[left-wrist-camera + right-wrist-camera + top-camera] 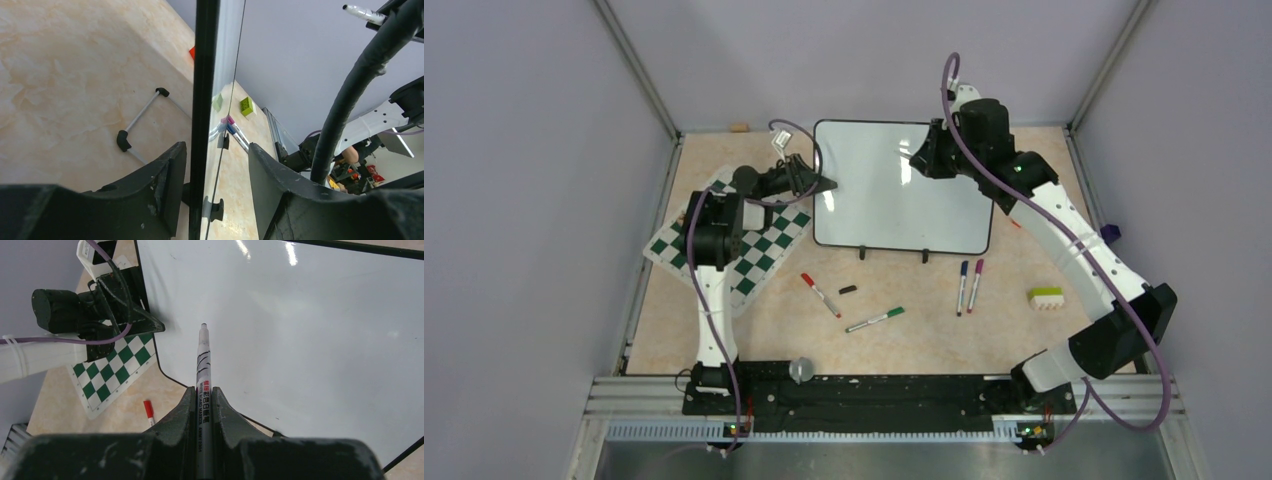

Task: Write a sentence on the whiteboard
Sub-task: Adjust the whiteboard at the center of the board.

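From the top camera, the whiteboard (902, 190) lay at the far middle of the surface (754, 330), with two black feet (864, 252) on its near edge. The left claw (822, 183) sat at the board's left edge, and its arm reached over the chess mat (754, 255), whose corner came right up to that edge. The right claw (921, 160) hung over the far half of the board, and its arm covered part of the board's right edge. In front of the board and apart from it lay a red marker (821, 295), a black cap (848, 289) and a green marker (874, 320). A blue marker (963, 288) and a pink marker (976, 285) lay side by side, with a green-and-white block (1046, 297) further right. That view was too distant to show how either claw's jaws stood. The left wrist camera settled it for the left claw, which stood partly wide with one finger (165, 185) on each side of the board's black frame. A gap showed on the glossy side, but whether the other finger touched the frame could not be told. This view alone showed a thin metal leg (140, 116) with black tips on the surface behind the board. The right wrist camera showed the right claw clamped tight on a white-barrelled marker (204, 360). Its uncapped tip pointed out over the board's white face. Whether the tip touched the board could not be told.
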Robot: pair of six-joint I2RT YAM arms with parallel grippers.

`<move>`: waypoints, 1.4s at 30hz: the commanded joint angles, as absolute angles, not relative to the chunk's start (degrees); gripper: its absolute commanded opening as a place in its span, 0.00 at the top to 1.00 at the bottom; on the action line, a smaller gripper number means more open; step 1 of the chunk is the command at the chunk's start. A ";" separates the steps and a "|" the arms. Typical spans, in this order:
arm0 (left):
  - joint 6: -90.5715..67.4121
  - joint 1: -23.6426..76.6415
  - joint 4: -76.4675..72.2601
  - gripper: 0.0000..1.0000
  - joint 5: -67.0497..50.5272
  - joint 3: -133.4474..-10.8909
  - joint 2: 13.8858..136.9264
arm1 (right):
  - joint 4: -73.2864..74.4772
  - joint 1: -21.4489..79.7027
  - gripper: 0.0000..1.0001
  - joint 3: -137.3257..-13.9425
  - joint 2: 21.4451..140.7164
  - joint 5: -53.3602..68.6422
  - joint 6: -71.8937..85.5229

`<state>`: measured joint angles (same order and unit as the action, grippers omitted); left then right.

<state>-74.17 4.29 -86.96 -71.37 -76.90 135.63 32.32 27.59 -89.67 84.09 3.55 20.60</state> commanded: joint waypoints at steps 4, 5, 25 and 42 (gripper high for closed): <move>-71.34 4.57 -92.76 0.57 -71.52 -74.10 136.18 | 30.31 27.27 1.00 -90.34 84.08 0.94 18.33; -71.36 4.66 -92.81 0.60 -71.30 -73.97 136.16 | 30.32 27.28 1.00 -90.28 84.11 0.93 18.26; -67.15 6.52 -92.78 0.99 -69.75 -68.48 133.74 | 29.80 27.25 1.00 -90.40 85.35 1.96 19.49; -60.66 12.38 -92.81 1.00 -75.09 -65.27 132.49 | 30.49 27.25 1.00 -87.81 81.54 2.03 18.54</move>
<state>-65.41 10.52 -90.26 -65.04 -66.19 132.62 32.36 27.57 -87.90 84.77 1.80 19.09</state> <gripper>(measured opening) 0.090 0.088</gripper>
